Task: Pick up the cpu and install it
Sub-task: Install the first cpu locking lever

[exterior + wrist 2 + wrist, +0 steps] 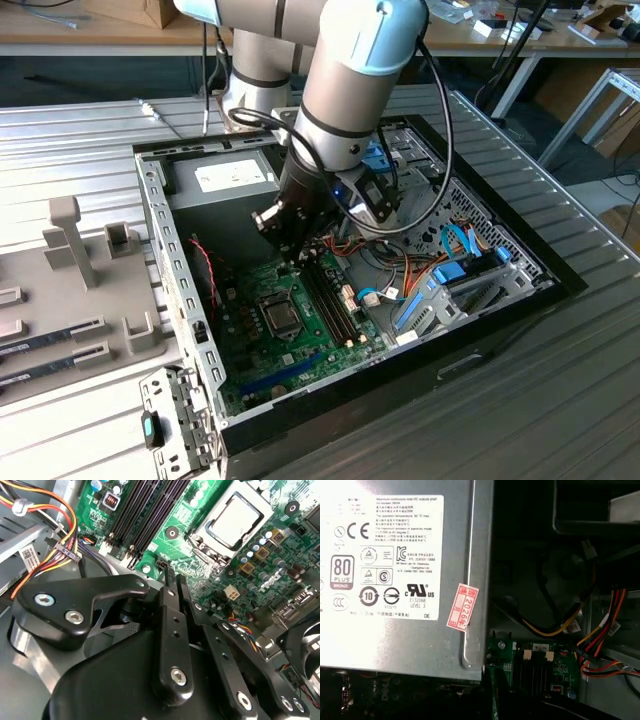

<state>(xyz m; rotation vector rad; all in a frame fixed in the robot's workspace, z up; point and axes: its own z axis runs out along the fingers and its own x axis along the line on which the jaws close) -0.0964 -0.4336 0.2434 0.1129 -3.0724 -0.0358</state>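
One arm is reaching down into the open PC case (pixel 160 215), which is sitting on the ribbed metal tabletop (pixel 560 360). Its hand (pixel 170 577) is hanging just above the green motherboard (pixel 245 330), near the ends of the long dark memory slots (pixel 330 295), and in the second wrist view the black fingers (pixel 172 630) are nearly closed with nothing showing between them. The cpu (pixel 235 521) is already sitting in its socket on the motherboard with its dull silver top facing up and the metal retention frame (pixel 202 540) lying around it, just beside the memory slots (pixel 145 515) and apart from the fingertips. The grey power supply box (pixel 395 575) is filling the case corner next to the bundle of orange and yellow cables (pixel 600 625).
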